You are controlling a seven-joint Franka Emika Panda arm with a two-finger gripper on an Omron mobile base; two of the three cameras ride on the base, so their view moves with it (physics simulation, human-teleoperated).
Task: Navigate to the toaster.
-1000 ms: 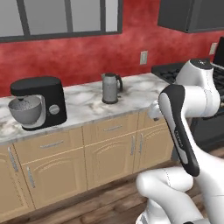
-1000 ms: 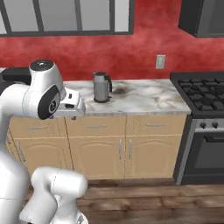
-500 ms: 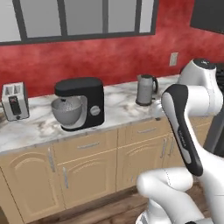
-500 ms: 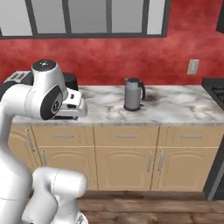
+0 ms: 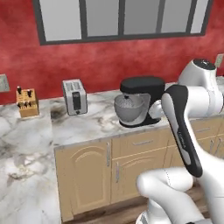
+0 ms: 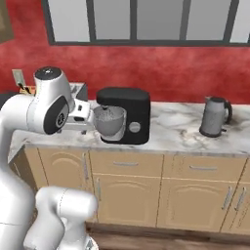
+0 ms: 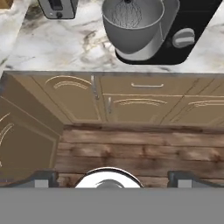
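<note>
Since the earlier pictures the whole scene has shifted to the right in both base views, which means that the base has driven to the left along the counter (image 5: 87,124); the things on it have not moved by themselves. The stove has gone out of sight, and the toaster (image 5: 75,96) has come from the left edge of the left base view to about a third of the way across.

The toaster stands upright at the back of the counter, against the red wall, with its dark end panel turned to the front. To its left, near the inner corner where the counter bends, stands a wooden knife block (image 5: 27,102), well apart from it. To its right stands the black stand mixer (image 5: 139,101) with its steel bowl, nearer to the front edge of the counter. In the right base view the toaster (image 6: 79,90) is mostly hidden behind the white arm, and the steel kettle (image 6: 214,116) stands far to the right of the mixer, about midway from the back to the front of the counter.

In the hand view the gripper (image 7: 109,178) looks down at the wooden floor (image 7: 131,151) and the cabinet doors (image 7: 78,98) below the counter. Its two dark finger tips are wide apart and hold nothing between them.
</note>
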